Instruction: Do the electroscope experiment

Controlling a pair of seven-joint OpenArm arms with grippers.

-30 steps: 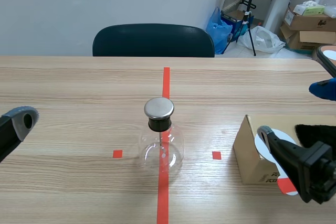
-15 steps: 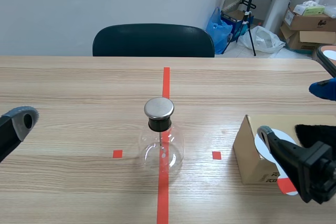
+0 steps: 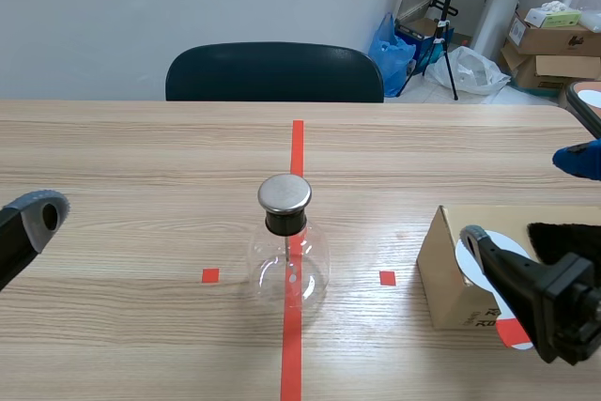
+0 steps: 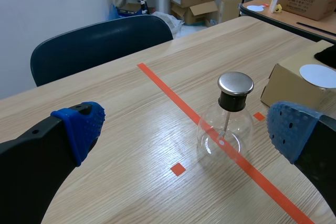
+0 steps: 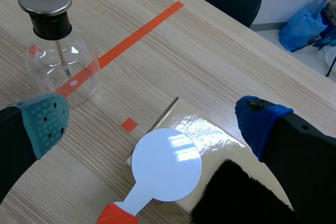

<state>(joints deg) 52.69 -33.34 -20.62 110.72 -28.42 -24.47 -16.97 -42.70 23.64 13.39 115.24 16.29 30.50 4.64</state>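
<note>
Flask [image 3: 286, 253]: upright on the centre tape line, between the two small tape squares; metal cap [image 3: 285, 192] on top, thin rod inside; well apart from both grippers.
Left gripper [image 4: 185, 129]: fingers wide apart, holding nothing, raised at the table's left side, facing the flask.
Right gripper [image 5: 153, 121]: spread wide, empty, above the cardboard box [image 5: 210, 132].
Disc [image 5: 166, 164]: white, flat on the box top, orange-red handle [image 5: 113, 214] past the box edge, just beside the black fur [image 5: 241, 198].
Risk at the disc: thin and flat, so probably hard to pinch; could slide off the box or drag the fur along.
Risk at the flask: round, light glass; likely to tip or roll under a sideways knock on the cap.
In the way: fur crowding the disc; box height, calling for a lift before any move toward the flask.
Around: dark chair [image 3: 274, 70] across the table; clutter beyond.
</note>
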